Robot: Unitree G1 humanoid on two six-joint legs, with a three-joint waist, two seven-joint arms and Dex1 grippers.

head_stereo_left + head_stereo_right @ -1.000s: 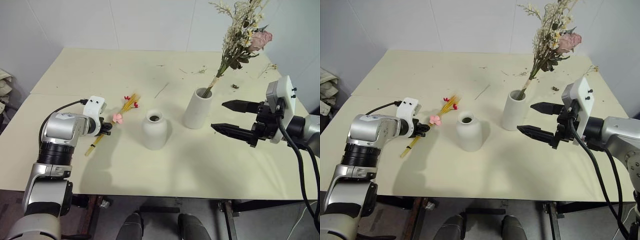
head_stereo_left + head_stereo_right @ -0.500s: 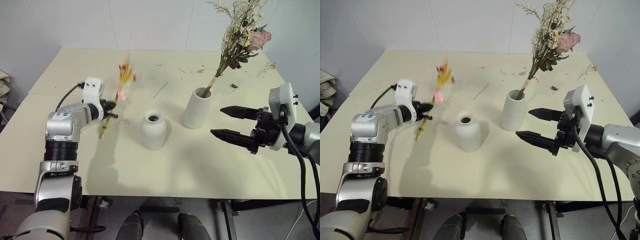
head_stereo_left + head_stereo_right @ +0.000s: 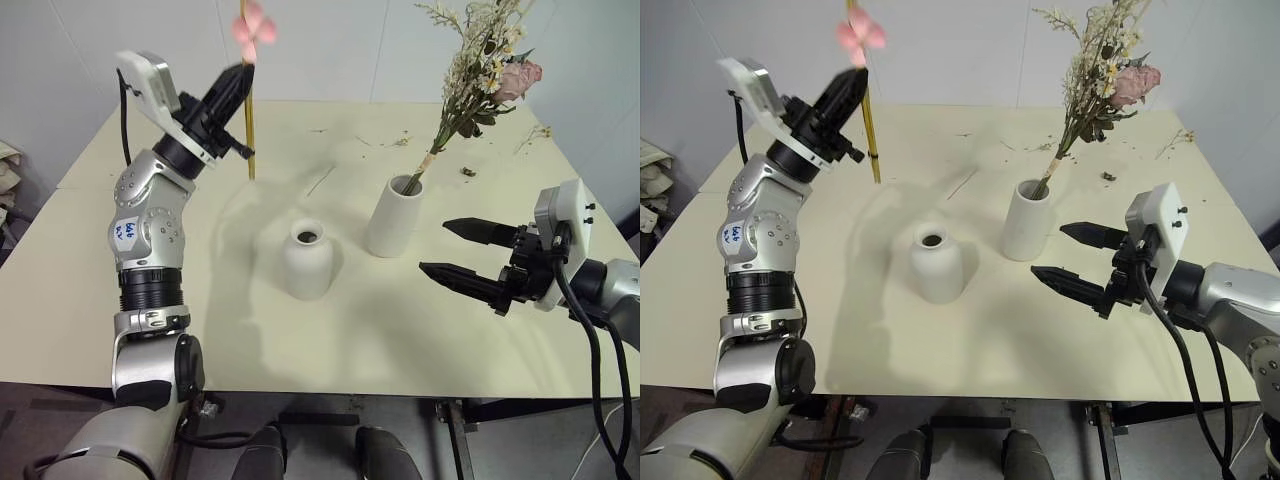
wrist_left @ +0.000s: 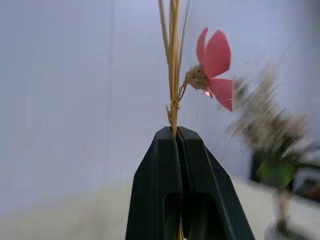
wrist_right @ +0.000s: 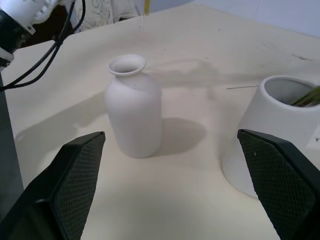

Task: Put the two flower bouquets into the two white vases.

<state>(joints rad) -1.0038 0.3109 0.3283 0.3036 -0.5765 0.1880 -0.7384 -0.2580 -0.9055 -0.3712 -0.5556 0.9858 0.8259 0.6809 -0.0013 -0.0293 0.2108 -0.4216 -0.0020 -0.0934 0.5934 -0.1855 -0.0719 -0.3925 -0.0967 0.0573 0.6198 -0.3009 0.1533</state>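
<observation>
The slim bunch of yellow straw-like stalks with a pink blossom (image 3: pixel 247 95) is being held upright, high above the far left part of the cream table (image 3: pixel 330 350), by the left gripper (image 3: pixel 232 88), whose two black fingers are pressed together on the stalks below the blossom. In the left wrist view the stalks (image 4: pixel 173 65) are being pinched between the closed fingertips, with the pink petals just beside them.

The short round-bellied matte white vase with a narrow neck (image 3: pixel 309 260) is being left unfilled near the table's middle. Just to its right, the taller tapered white vase with a wide mouth (image 3: pixel 396 216) is already holding the bushier dried bunch of cream sprigs, green leaves and one pale pink rose (image 3: pixel 478 70), which is leaning toward the right.

The right gripper (image 3: pixel 462 252) is being held level over the table to the right of the tall vase, its fingers spread wide apart and nothing gripped between them. In the right wrist view both vases (image 5: pixel 134 107) (image 5: pixel 272 132) are being framed between its open fingers.
</observation>
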